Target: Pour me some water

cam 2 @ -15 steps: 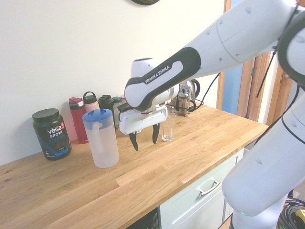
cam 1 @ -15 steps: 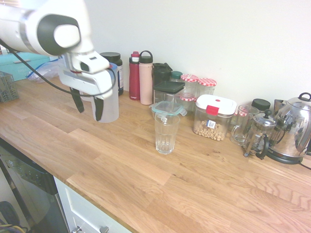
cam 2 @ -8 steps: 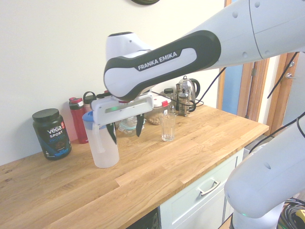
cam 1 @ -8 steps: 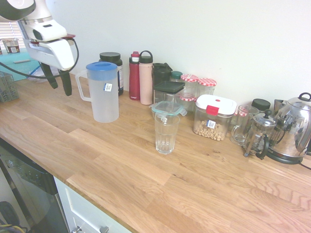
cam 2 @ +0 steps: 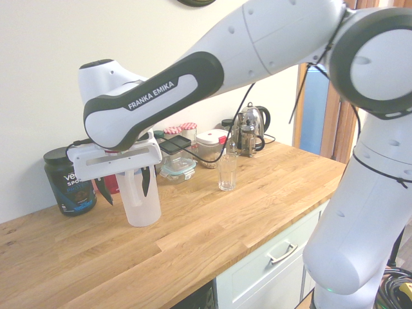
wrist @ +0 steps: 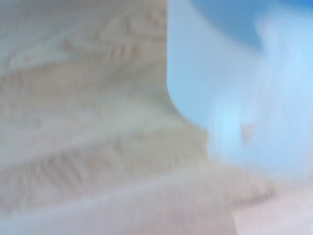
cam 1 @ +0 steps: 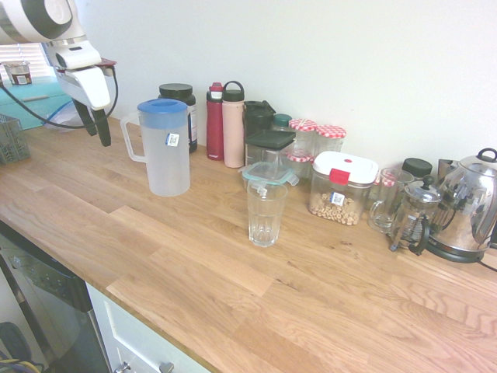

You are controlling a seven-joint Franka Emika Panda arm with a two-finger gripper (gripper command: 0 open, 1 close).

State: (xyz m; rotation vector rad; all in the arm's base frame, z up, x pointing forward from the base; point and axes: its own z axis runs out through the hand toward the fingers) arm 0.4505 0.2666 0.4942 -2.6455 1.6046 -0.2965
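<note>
You see the water's jug (cam 1: 165,148) standing upright on the wooden counter (cam 1: 233,272), lid on. It is tall, frosted white and translucent, with a blue lid (cam 1: 162,106) and a side handle (cam 1: 130,138), and a small sticker on its wall. The water inside barely shows. In the wrist view the jug (wrist: 234,83) is a pale blur.

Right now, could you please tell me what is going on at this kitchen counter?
The white robot arm's gripper hangs open and empty beside the handle of the tall frosted plastic jug with a blue lid, not touching it. The jug stands upright on the wooden counter. The clear ribbed drinking glass stands apart, nothing poured yet.
</note>
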